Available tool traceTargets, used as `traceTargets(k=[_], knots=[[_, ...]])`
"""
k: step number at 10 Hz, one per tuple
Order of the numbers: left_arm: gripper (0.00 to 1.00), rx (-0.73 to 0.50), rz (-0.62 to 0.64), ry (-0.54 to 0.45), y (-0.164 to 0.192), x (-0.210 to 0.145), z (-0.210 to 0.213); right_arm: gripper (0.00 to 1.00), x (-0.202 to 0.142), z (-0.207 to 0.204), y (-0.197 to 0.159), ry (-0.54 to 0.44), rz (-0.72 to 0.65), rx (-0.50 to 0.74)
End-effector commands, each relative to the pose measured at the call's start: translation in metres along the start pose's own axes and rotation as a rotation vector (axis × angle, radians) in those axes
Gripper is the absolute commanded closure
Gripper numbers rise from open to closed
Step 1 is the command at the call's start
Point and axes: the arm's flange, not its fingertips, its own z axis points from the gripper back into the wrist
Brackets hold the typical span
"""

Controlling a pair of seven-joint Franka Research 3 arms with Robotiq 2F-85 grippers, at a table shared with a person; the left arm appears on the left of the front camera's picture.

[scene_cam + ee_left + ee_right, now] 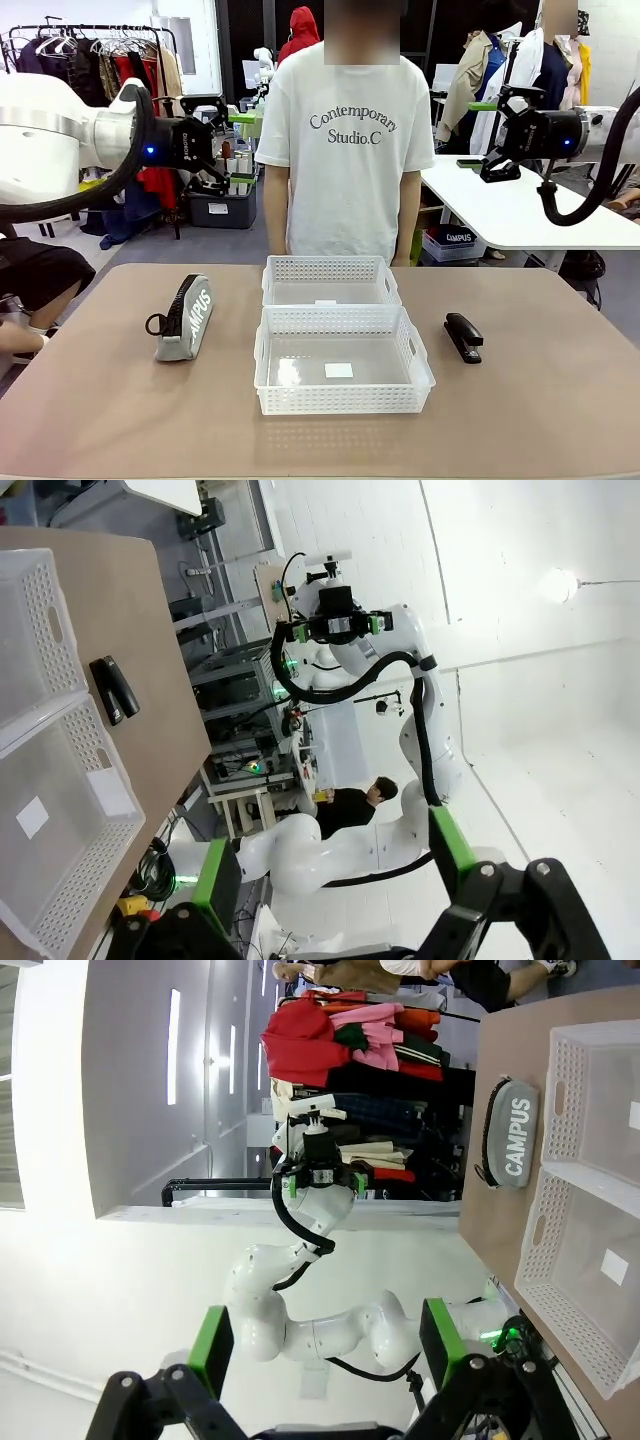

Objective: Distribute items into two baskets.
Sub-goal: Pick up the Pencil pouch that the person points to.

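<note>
A grey zip pouch (pixel 183 318) lettered "CAMPUS" lies on the brown table, left of the two white lattice baskets. A black stapler (pixel 463 336) lies to their right. The near basket (pixel 340 398) and the far basket (pixel 330 268) touch end to end at the table's middle, and each holds just a small white label. My left gripper (pixel 238 148) hangs open high above the table's left, holding nothing. High on the right, my right gripper (pixel 487 140) is open too. In the left wrist view the stapler (pixel 113 690) lies beside a basket (pixel 90 860). The right wrist view has the pouch (pixel 510 1135) beside a basket (pixel 560 1090).
A person in a white T-shirt (pixel 345 140) stands at the far edge behind the baskets, hands out of sight. A white table (pixel 520 210) and clothes racks (pixel 110 60) stand farther back. Bare tabletop (pixel 120 420) stretches in front of and around the baskets.
</note>
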Motion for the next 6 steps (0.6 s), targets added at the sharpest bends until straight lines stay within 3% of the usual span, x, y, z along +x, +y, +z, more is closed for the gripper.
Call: traceTargets(k=[1, 6], knots=[[0.00, 0.003, -0.019, 0.020, -0.0047, 0.0023, 0.0021, 0.00, 0.0027, 0.0015, 0.0090, -0.004, -0.019, 0.032], [0.00, 0.000, -0.009, 0.002, -0.0029, 0.0009, 0.0000, 0.00, 0.0000, 0.0007, 0.0002, -0.001, 0.000, 0.002]])
